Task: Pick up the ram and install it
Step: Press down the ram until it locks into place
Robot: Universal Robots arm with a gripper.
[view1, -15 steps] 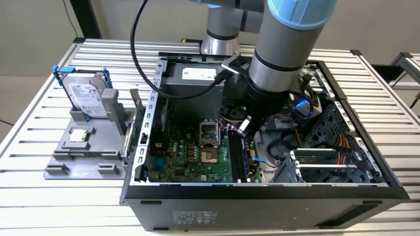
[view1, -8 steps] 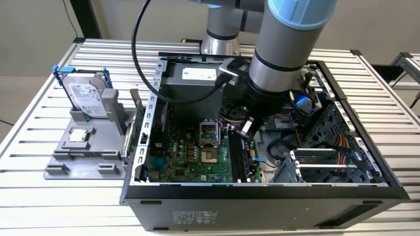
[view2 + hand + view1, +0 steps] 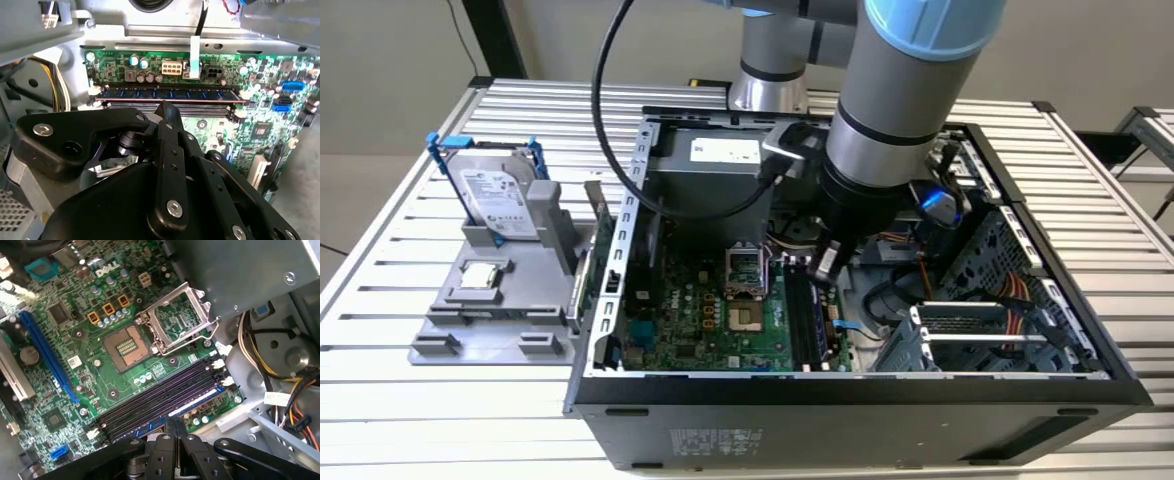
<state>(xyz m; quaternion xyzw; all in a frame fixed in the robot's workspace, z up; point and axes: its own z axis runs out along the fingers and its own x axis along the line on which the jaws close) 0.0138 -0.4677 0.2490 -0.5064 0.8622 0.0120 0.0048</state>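
Green board, grey steel, black and blue fittings

The motherboard (image 3: 125, 375) is green, speckled with silver solder and small orange-framed parts; its memory slots (image 3: 160, 400) run dark purple-black, its long card slot (image 3: 45, 355) is bright blue, and the open processor socket (image 3: 127, 347) shows copper-brown beside its raised silver frame. The ram (image 3: 170, 94) is dark bluish-green with black chips and a reddish lower edge. The gripper (image 3: 165, 107) is matt black with silver screws. The computer case (image 3: 854, 395) is black outside, grey within. The robot arm (image 3: 894, 110) is silver-grey with a pale blue band. At the table's (image 3: 400, 400) edge on the exterior view's left, a grey holder (image 3: 494, 310) carries a silver hard drive (image 3: 494, 195) in a blue frame.
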